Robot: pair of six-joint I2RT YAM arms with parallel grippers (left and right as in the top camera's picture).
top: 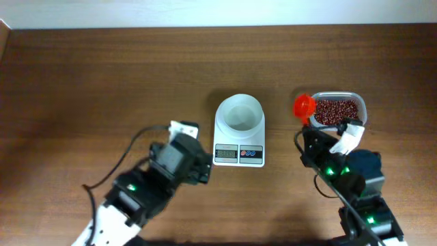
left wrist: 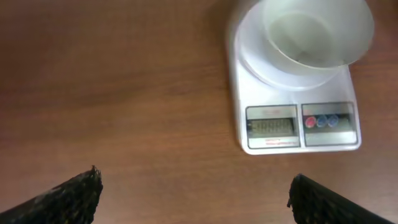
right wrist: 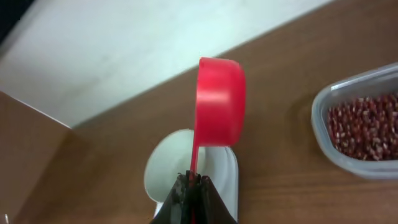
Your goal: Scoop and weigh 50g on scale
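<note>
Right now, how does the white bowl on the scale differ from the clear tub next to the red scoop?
The bowl is round, white and opaque; the tub is clear and rectangular with rounded corners. The bowl is empty, while the tub holds reddish-brown beans. The bowl sits on the scale; the tub rests straight on the table. Both are open-topped.
</note>
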